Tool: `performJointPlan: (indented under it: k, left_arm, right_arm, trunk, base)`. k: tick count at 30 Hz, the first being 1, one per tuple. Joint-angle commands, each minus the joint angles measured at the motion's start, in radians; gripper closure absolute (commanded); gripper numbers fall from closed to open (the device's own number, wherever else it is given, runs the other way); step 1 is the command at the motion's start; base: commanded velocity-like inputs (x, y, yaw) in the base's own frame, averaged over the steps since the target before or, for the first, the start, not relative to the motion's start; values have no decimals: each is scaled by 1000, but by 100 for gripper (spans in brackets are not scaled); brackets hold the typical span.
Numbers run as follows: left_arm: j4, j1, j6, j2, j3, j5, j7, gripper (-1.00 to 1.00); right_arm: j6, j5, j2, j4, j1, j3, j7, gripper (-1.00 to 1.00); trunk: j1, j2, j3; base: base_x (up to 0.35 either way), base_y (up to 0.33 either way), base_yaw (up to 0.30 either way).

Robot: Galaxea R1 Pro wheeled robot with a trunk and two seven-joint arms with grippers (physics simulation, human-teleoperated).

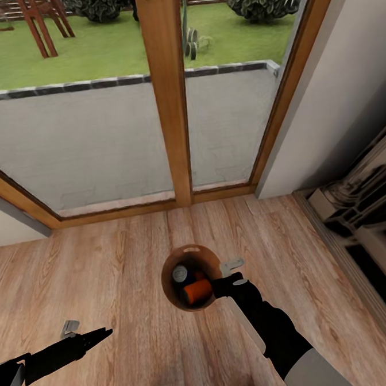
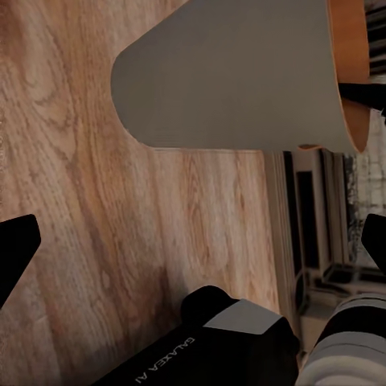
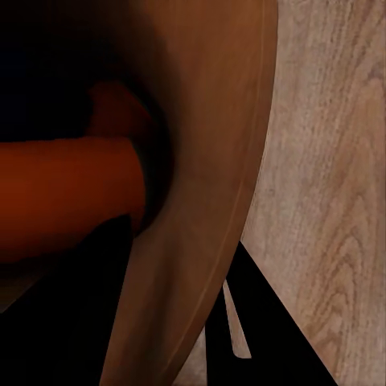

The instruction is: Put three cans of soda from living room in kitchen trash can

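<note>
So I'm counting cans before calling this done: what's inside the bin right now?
Inside the trash can an orange can lies beside a dark blue can with a silver top. A second orange can may sit behind the first in the right wrist view; the head view hides most of it.

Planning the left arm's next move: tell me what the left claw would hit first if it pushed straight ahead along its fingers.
Most likely the trash can: in the left wrist view its grey outer wall lies ahead of the left claw, with bare wood floor between. Depth is unclear.
</note>
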Motion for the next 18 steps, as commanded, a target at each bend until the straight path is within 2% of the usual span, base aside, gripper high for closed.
performJointPlan:
  k: [1,13,18]
  left_arm:
    - [0,0,0,0,0,0,0,-100]
    - [0,0,0,0,0,0,0,-100]
    - [0,0,0,0,0,0,0,-100]
  right_arm:
    - [-15,-4,0,-1,-1,1,0,100]
    - [-43,-3,0,-1,-1,1,0,100]
    - [-44,-3,0,-1,-1,1,0,100]
  trunk:
    - [4,-7,-3]
    - [50,-91,-41]
    - [50,-91,-41]
  base:
    - [0,0,0]
    - [0,0,0]
    - [0,0,0]
